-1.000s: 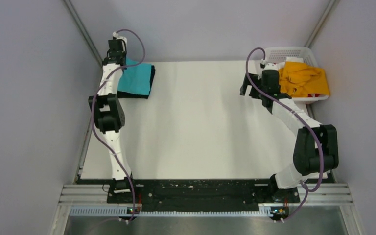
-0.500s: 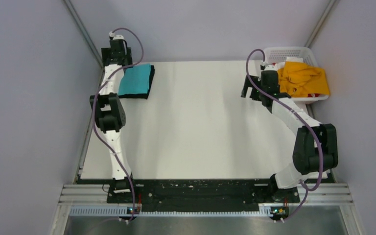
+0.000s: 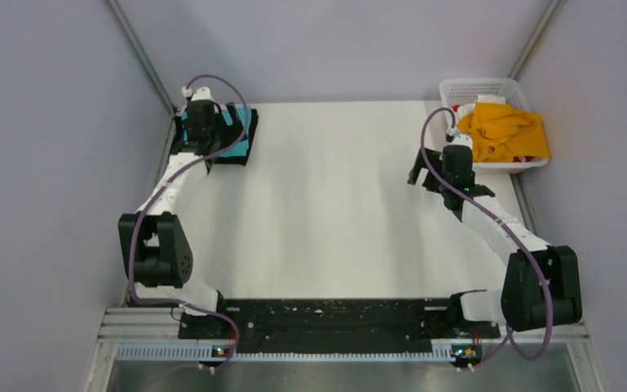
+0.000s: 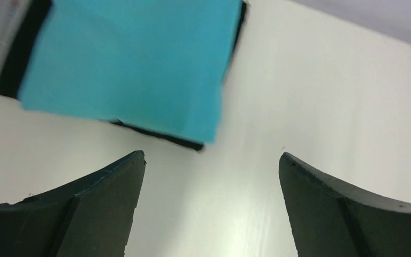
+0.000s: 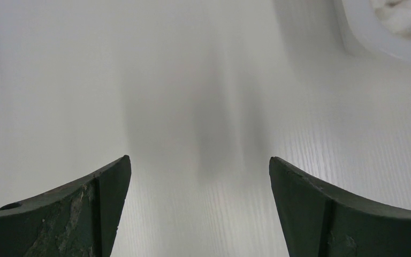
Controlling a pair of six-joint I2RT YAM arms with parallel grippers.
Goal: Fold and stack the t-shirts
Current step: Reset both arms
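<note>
meanwhile, far across the white counter (image 3: pixel 335 204) from the white lattice basket (image 3: pixel 472 86), the turquoise t-shirt (image 4: pixel 123 59) lies folded flat on the folded black t-shirt (image 4: pixel 16 64), whose edges show around it. the left gripper (image 4: pixel 211 154) hangs wide open by that stack. the right gripper (image 5: pixel 199 158), equally wide, hovers over bare counter just beside the basket, where the orange-yellow t-shirt (image 3: pixel 502 131) sits crumpled, spilling over the rim.
</note>
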